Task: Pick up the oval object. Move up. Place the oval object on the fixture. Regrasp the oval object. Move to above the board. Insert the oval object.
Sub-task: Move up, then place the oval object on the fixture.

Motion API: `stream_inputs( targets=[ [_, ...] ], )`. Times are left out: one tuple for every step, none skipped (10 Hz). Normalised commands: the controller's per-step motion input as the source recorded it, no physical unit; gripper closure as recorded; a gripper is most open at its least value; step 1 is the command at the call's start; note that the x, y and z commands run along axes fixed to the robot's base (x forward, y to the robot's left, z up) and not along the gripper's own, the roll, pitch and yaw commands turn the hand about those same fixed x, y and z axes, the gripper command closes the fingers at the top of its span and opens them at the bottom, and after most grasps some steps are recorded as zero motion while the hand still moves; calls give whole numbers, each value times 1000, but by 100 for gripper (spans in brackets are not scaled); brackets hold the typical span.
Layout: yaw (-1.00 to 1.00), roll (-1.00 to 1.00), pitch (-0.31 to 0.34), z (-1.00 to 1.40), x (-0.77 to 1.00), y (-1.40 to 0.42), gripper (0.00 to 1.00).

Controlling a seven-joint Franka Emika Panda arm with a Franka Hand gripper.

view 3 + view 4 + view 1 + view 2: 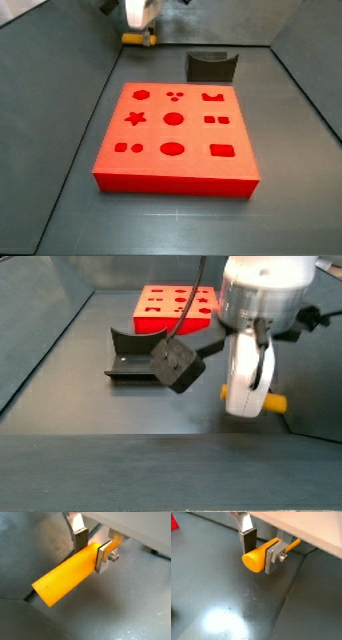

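The oval object is a yellow-orange rounded peg, and it lies crosswise between my fingers in both wrist views. My gripper is shut on it near one end, and the peg's flat end face sticks out past the pads. In a side view my gripper hangs by the far wall with the oval object under it, low over the grey floor. The fixture, a dark notched block, stands behind the red board. From the opposite side my gripper holds the oval object, well away from the fixture.
Grey walls ring the floor, and one runs close behind the gripper. A black camera box hangs from the wrist beside the fingers. The board lies beyond the fixture, and its red corner shows in a wrist view.
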Motion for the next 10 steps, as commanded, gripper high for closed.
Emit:
stream_inputs(
  targets=[
    [-17,44,117,240,-12,-2,100],
    [0,0,0,1000,0,0,100],
    [16,18,-9,1000,3,0,100],
    [14,21,16,1000,-8,-2,100],
    [2,41,41,1000,-14,-3,100],
    [-4,56,62,1000,-17,-4,100],
    [-3,69,81,1000,-19,-4,100],
    [8,84,98,1000,-23,-8,100],
    [15,85,101,1000,-26,-12,100],
    [11,78,99,1000,-30,-8,100]
  ],
)
